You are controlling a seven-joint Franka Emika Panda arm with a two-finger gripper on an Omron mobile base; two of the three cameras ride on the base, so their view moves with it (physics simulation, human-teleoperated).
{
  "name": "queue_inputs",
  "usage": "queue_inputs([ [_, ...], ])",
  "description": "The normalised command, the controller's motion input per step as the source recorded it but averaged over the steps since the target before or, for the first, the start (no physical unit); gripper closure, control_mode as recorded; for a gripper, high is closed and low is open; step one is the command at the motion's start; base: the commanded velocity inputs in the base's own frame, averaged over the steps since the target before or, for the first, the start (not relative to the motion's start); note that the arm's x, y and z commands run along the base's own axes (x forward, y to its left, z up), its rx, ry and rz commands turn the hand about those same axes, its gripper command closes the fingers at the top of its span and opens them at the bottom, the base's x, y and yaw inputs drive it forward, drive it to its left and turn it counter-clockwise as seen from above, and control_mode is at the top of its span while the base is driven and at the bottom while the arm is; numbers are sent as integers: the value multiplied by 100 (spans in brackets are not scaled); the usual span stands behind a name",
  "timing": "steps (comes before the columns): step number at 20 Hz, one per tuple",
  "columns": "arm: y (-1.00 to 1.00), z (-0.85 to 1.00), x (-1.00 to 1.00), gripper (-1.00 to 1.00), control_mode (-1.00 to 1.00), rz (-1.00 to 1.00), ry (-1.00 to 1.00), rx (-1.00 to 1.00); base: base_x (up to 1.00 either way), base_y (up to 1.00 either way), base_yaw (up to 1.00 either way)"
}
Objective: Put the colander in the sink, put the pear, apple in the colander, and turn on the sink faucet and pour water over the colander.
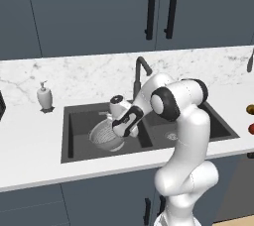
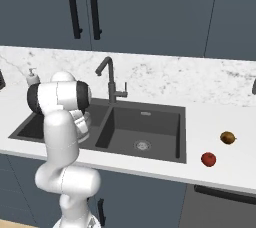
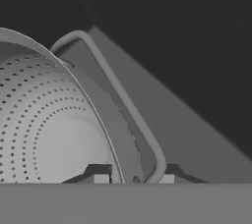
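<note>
I have the gripper point(image 3: 133, 179) clenched on the colander point(image 1: 105, 136) by its rim, next to a side handle, the two finger tips point(image 3: 101, 179) straddling the metal. The colander hangs tilted inside the left basin of the sink point(image 1: 79, 155); I cannot tell if it touches the floor. Faucet point(image 2: 109, 78) stands behind the divider. Pear point(image 2: 227, 137) and apple point(image 2: 208, 159) sit on the counter point(image 2: 220, 172), right of the sink, near each other.
</note>
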Motion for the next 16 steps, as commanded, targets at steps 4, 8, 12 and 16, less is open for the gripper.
queue_inputs([
  [4,0,-10,26,100,-100,0,0,13,0,0,0],
  [8,11,-24,14,100,-100,0,0,16,0,0,0],
  [12,14,-28,0,100,-100,0,0,11,0,0,0],
  [16,22,-26,0,-100,-100,0,0,11,0,0,0],
])
